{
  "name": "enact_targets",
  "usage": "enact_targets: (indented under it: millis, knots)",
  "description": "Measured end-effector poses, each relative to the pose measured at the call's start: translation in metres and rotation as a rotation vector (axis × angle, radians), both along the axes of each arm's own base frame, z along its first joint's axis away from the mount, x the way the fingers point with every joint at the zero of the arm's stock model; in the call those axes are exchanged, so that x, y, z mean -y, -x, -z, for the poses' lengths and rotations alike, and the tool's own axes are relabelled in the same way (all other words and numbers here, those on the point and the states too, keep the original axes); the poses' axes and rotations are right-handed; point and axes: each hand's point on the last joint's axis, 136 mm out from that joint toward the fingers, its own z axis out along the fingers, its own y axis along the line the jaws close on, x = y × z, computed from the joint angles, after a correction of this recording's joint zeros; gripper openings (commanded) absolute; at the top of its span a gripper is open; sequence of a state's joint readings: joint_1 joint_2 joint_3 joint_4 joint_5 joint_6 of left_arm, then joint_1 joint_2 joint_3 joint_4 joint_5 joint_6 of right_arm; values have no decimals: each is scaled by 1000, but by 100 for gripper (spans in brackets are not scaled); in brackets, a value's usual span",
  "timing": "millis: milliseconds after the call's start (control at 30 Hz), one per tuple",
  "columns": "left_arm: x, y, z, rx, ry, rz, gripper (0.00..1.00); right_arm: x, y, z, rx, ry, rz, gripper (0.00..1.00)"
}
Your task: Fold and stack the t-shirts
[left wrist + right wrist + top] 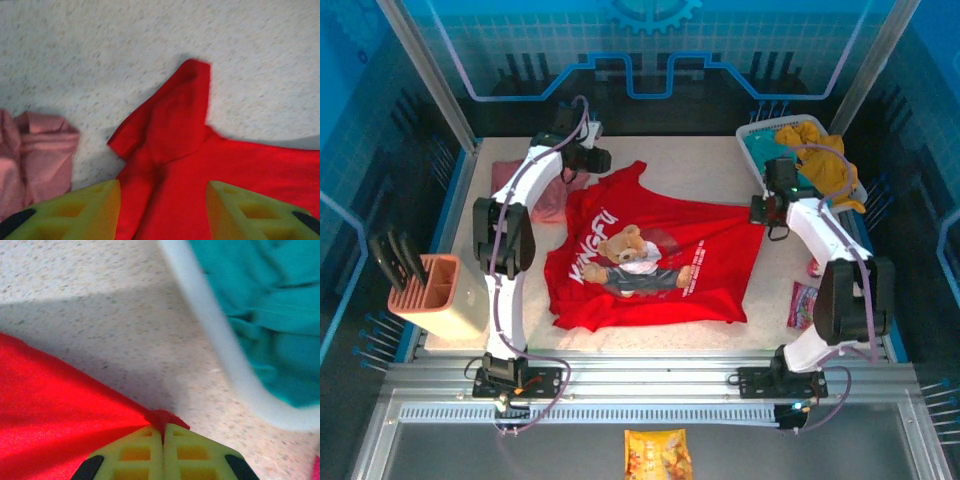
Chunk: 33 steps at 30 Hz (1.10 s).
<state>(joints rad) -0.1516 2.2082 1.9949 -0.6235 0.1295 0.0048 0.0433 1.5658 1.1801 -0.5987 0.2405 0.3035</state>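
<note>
Soft, limp cloth, the red t-shirt (650,260) lies spread across the table (720,165) and wants pinching at corners: right fingers (135,455) are clamped on one toward the right edge, left fingers (90,210) hang open over a far-left sleeve (175,110).

White "KUNGFU" lettering (592,240) stands on the red t-shirt (710,235), at nine o'clock of its bear print (628,262) (smaller white lines at three o'clock are unreadable).
</note>
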Motion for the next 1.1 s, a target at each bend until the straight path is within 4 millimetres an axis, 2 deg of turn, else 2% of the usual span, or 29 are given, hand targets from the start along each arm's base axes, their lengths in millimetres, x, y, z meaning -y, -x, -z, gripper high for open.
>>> enact_targets:
  millis: [233,367,500,633,767,833,1000,1100]
  knots:
    - [-9,9,20,-65,-30,-15,47,25,20,11,-46,11,83,0]
    - [-11,18,37,-108,-51,-11,51,31,23,11,-51,14,99,0]
    - [-8,19,46,-125,-58,1,55,38,25,8,-40,13,122,0]
    - [5,-2,44,-98,-54,16,57,46,28,3,-24,16,149,0]
    - [25,-36,27,-21,-15,52,55,45,29,4,-25,7,146,0]
    - [33,-44,22,2,0,72,54,42,30,5,-27,-4,141,0]
    - [45,-36,31,-28,-9,115,52,37,30,5,-20,-33,125,0]
    - [47,-27,46,-70,-19,126,53,34,30,4,-17,-48,117,0]
